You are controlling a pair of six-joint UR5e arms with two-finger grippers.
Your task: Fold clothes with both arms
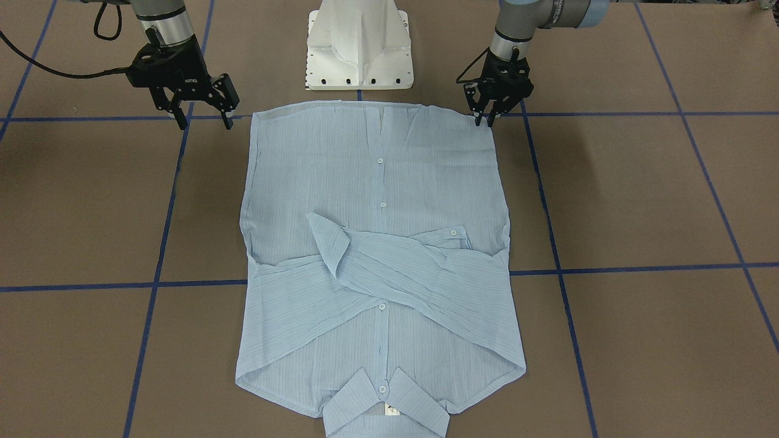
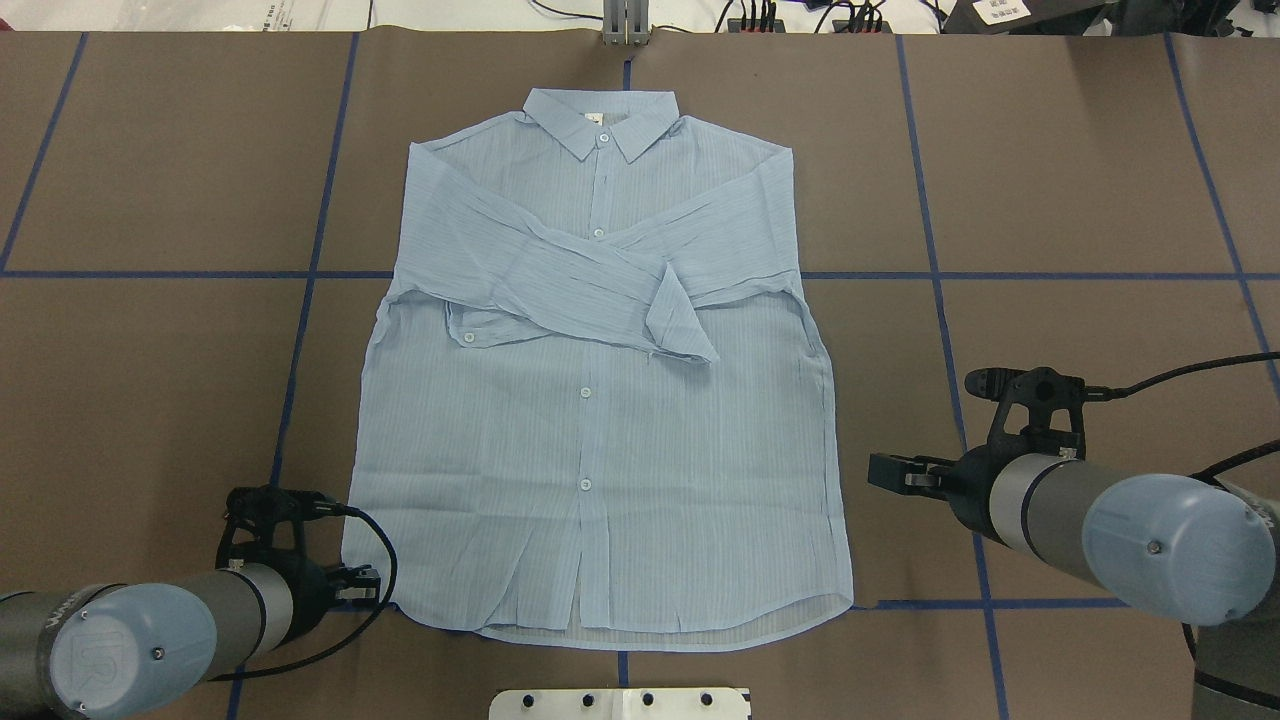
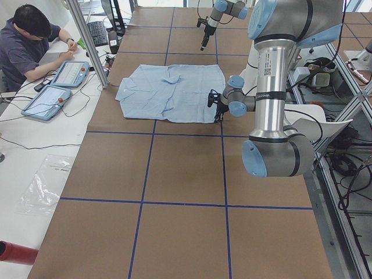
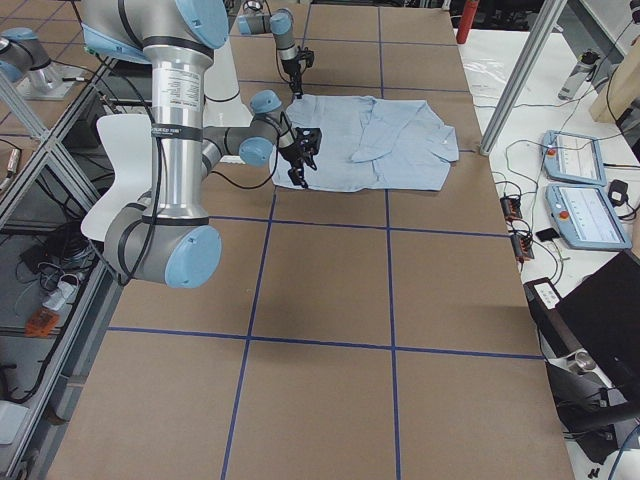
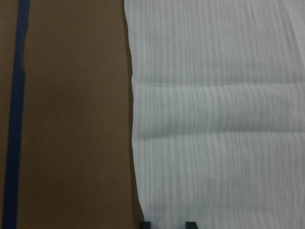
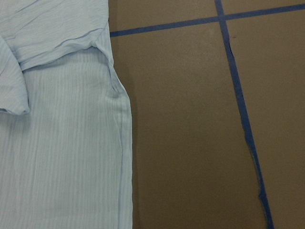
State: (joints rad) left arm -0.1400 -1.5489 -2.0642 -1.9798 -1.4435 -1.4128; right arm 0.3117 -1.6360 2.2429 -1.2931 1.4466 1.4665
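One brown table (image 1: 639,194), crossed by blue tape lines (image 1: 608,267), carried the whole job. The shirt (image 1: 316,182) lay flat on it between the two pincers, button side up. Its hem was level with them and its collar (image 1: 389,407) lay far beyond them, away from the robot. Both sleeves (image 1: 414,261) were crossed over the chest.

The left arm (image 2: 130,640) and right arm (image 2: 1150,545) reached in low from either side. The left pincer (image 1: 485,120) hung with its tips right at the hem corner on its side. Its jaws stood narrowly apart and held nothing, the cloth edge running up just ahead of them. The right pincer (image 1: 206,125) stood spread wide and empty, with the other hem corner just beside it and not touching.

The cloth looked thin, light and limp, likely to sag and to slide over the table. The two hem corners seemed the best places to take hold, pinching front and back layers together. Lifting them evenly should keep the small buttons (image 1: 380,161) in line.
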